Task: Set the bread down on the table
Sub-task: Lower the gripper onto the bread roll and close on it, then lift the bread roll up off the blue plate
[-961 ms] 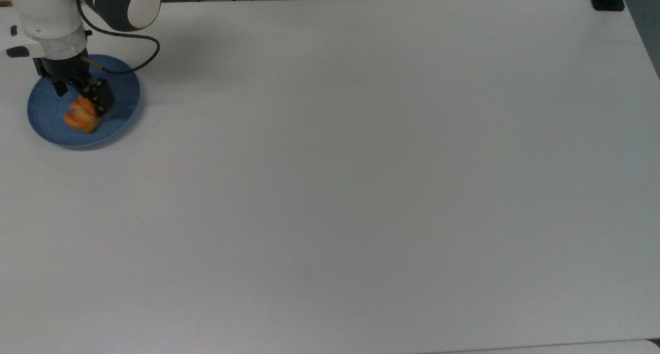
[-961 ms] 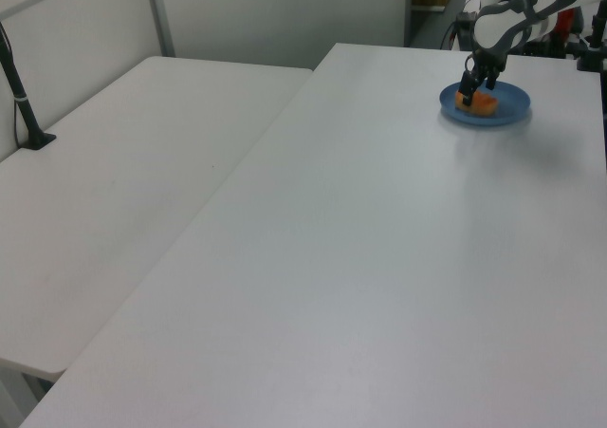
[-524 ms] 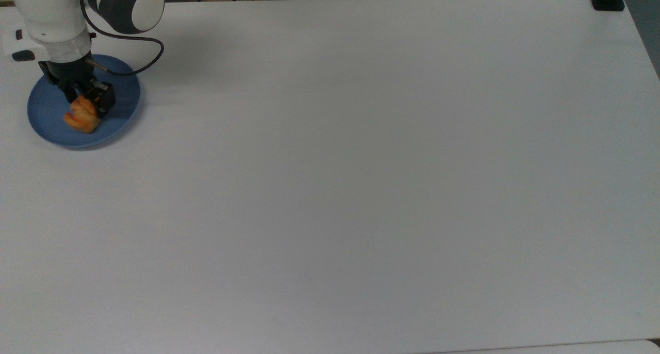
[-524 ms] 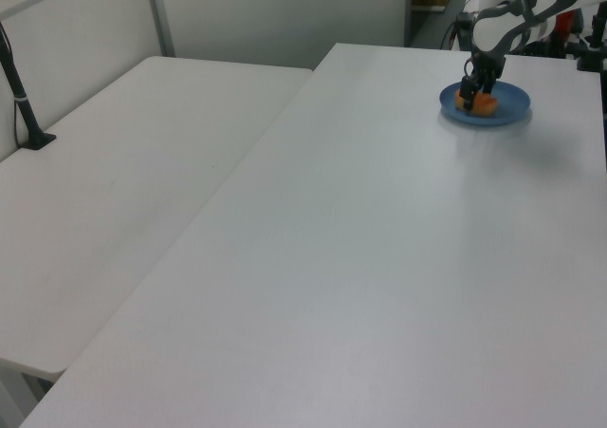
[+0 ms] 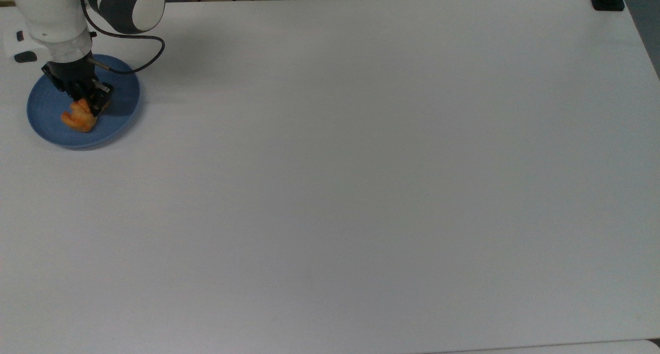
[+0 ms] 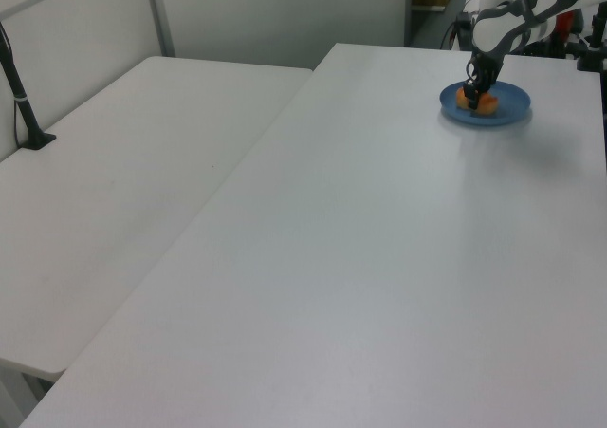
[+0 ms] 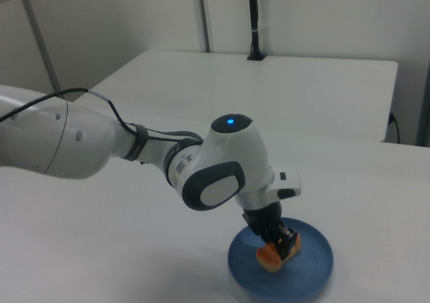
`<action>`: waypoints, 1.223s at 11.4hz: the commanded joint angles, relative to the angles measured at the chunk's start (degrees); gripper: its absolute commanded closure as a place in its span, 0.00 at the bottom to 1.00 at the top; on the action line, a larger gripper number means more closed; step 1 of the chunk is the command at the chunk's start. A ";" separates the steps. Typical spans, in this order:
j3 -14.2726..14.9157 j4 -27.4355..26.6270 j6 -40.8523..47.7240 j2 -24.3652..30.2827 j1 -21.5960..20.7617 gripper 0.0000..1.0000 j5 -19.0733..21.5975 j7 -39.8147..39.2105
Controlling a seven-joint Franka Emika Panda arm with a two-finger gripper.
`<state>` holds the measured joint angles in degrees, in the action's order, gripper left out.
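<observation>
- Top view: the claw (image 5: 82,99) is down over the blue plate (image 5: 121,119) near the top view's left edge, at the upper end of the bread (image 5: 78,118). The bread lies on the plate, its lower end sticking out below the claw. The fingers seem to bracket the roll, but whether they press it or merely straddle it I cannot tell. The table (image 5: 361,179) stretches bare toward the top view's right, so I judge a set-down spot is easy to find anywhere off the plate.
- Left view: far off at the upper right, the arm (image 6: 507,15) bends down so the claw (image 6: 477,94) meets the bread (image 6: 479,103) from above, which suits a low roll lying flat. The plate (image 6: 507,113) rests on the table (image 6: 379,257).
- Right view: the claw (image 7: 281,244) points steeply down into the plate (image 7: 316,266); the bread (image 7: 271,257) sits right at its tip, touching it, toward the right view's left and slightly lower. The bread appears to rest on the plate, so I judge the lift is not yet done.
</observation>
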<state>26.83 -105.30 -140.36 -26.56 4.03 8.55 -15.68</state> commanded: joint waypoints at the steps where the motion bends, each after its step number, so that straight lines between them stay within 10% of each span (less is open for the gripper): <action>1: 0.24 -0.96 -0.79 1.51 -0.17 0.70 1.38 -2.43; 14: 2.88 6.51 13.88 9.24 0.19 0.75 1.99 -5.77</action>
<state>29.67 -99.85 -129.98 -19.29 4.73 8.92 -19.80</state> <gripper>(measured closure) 0.758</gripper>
